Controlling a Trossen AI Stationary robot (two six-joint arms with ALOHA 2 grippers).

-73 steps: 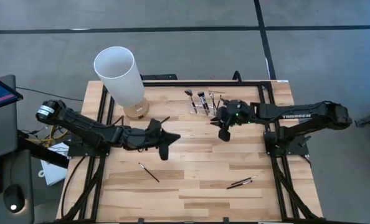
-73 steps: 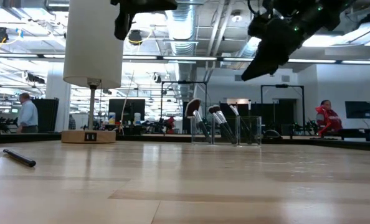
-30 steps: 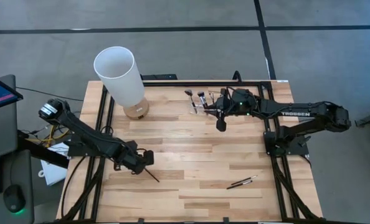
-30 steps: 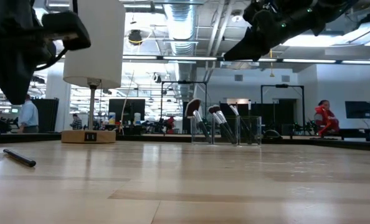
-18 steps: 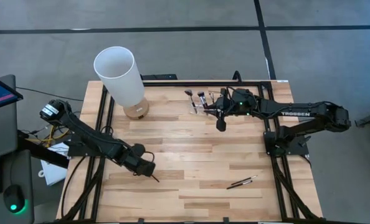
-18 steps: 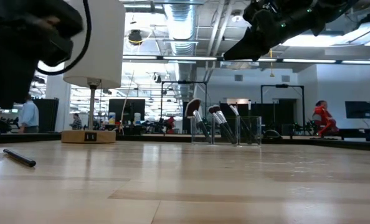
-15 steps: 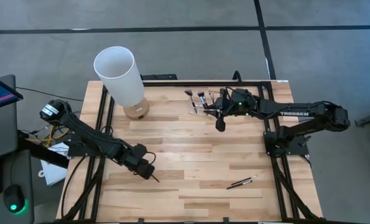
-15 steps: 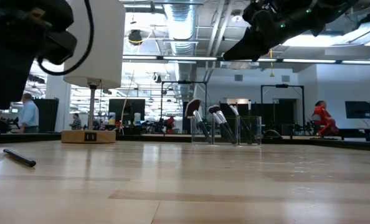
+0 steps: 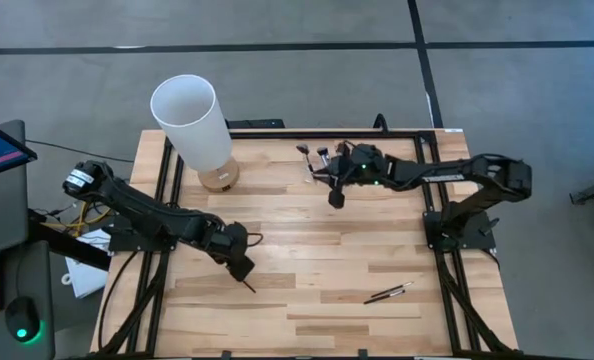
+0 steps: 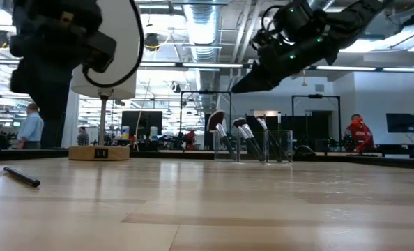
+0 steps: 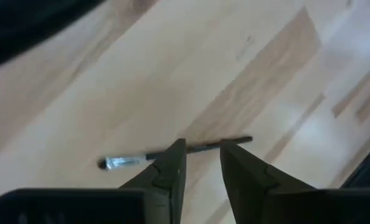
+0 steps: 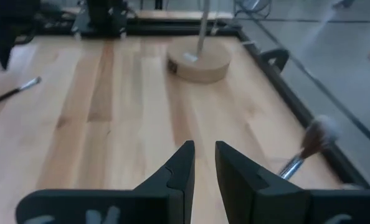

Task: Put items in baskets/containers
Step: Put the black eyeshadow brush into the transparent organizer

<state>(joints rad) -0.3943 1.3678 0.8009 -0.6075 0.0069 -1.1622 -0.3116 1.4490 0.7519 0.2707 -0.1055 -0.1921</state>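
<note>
One loose brush (image 11: pixel 172 154) lies flat on the near-left desk (image 9: pixel 307 250) with the left claw (image 9: pixel 241 270) poised over it, fingers narrowly parted, while the right claw (image 9: pixel 335 198), also narrowly parted and empty, hovers by the far clear brush holder (image 10: pixel 252 146).

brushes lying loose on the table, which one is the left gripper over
The lone brush at the table's front left: the left gripper hangs over it, fingers open along the handle's length. The other loose brushes lie front right, away from both arms.

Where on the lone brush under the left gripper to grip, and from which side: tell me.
Grip the makeup brush mid-handle, from straight above. It lies flat on the wooden table, and the left gripper hangs open, fingers lined up along its thin shaft, not yet astride it.
</note>
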